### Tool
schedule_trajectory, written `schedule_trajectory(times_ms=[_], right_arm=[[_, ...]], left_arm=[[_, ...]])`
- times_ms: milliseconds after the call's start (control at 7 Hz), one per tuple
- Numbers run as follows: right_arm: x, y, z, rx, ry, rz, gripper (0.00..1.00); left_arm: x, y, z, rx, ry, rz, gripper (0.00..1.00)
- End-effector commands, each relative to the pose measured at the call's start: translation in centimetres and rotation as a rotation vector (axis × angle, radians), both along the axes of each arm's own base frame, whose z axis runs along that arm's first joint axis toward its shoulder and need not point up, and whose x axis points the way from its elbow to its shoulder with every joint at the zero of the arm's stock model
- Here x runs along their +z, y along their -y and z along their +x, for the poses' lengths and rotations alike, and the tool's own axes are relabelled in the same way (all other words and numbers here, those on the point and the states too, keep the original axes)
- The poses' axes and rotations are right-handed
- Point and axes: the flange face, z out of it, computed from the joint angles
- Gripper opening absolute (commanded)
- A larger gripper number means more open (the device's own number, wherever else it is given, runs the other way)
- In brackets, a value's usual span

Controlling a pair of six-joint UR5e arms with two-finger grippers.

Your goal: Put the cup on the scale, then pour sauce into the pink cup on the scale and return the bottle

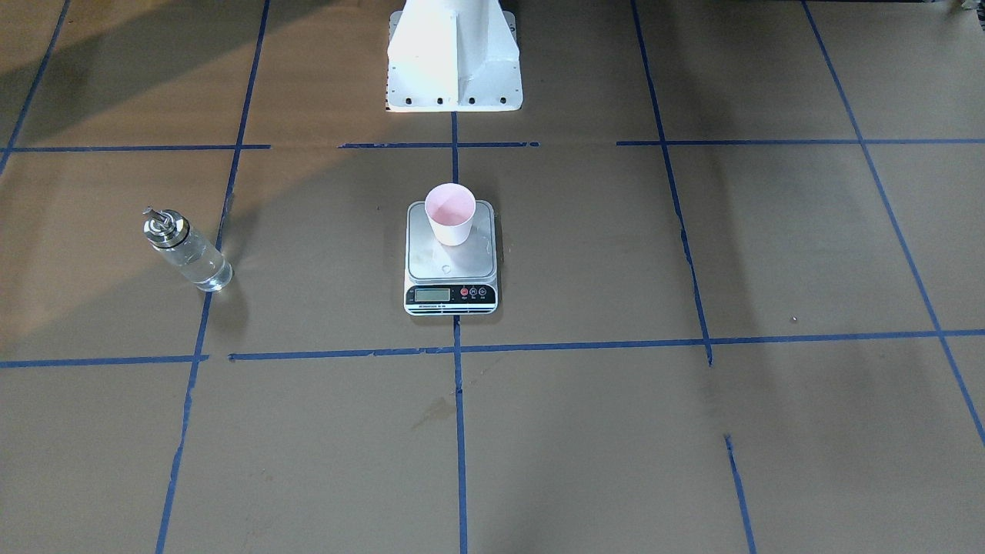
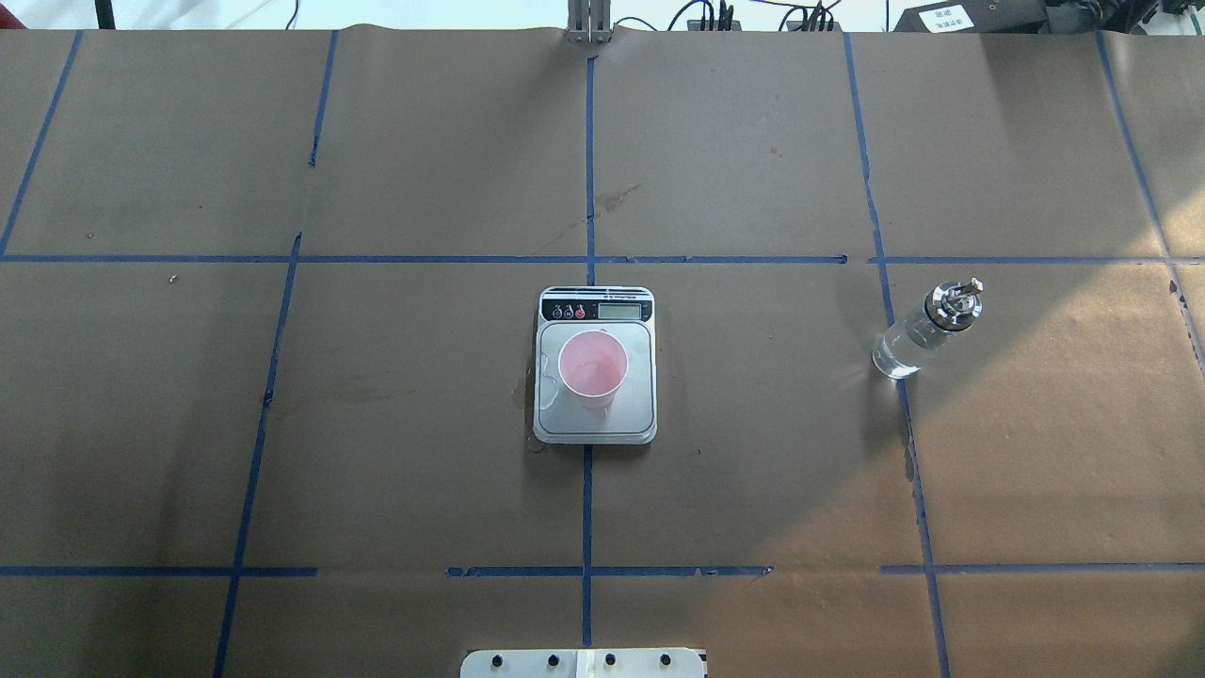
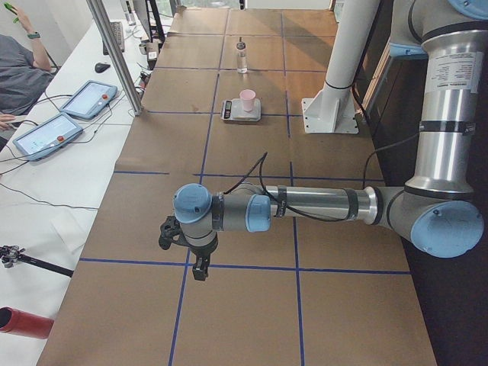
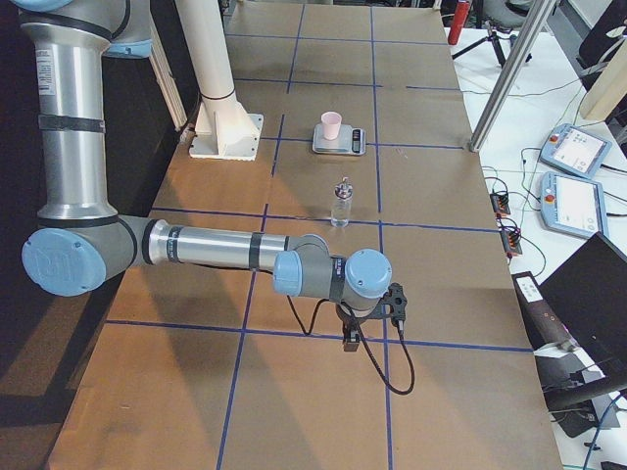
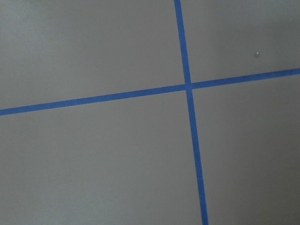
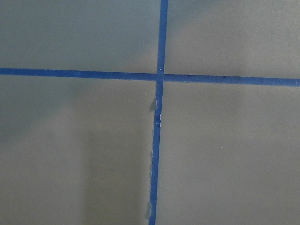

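Note:
The pale pink cup [image 2: 592, 367] stands upright on the steel platform of the scale [image 2: 595, 419] at the table's middle; it also shows in the front view [image 1: 451, 214]. The clear glass bottle [image 2: 925, 330] with its silver pourer top stands upright by itself on the robot's right, with clear sauce [image 1: 202, 269] in its lower part. My left gripper [image 3: 200, 271] hangs over the paper far from the scale, seen only in the left side view. My right gripper [image 4: 350, 341] hangs likewise, seen only in the right side view. I cannot tell whether either is open or shut.
Brown paper with a blue tape grid [image 2: 588, 259] covers the table. The white robot base [image 1: 452, 58] stands behind the scale. Tablets [image 4: 576, 201] and cables lie on the side bench, where an operator [image 3: 19, 72] sits. Both wrist views show only paper and tape.

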Motion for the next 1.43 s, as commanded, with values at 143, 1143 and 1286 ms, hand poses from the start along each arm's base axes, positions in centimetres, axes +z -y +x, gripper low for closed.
schedule_trajectory(times_ms=[143, 1143, 1286], right_arm=[[-0.22, 0.34, 0.37, 0.053, -0.011, -0.036, 1.0], [-0.42, 0.45, 0.99, 0.066, -0.025, -0.032, 1.0], [-0.35, 0.37, 1.06, 0.067, -0.025, -0.034, 1.0]], left_arm=[[0.13, -0.12, 0.01, -0.011, -0.007, -0.003, 1.0], [-0.02, -0.06, 0.01, -0.03, -0.008, -0.012, 1.0], [-0.02, -0.06, 0.01, -0.03, -0.008, -0.012, 1.0]])
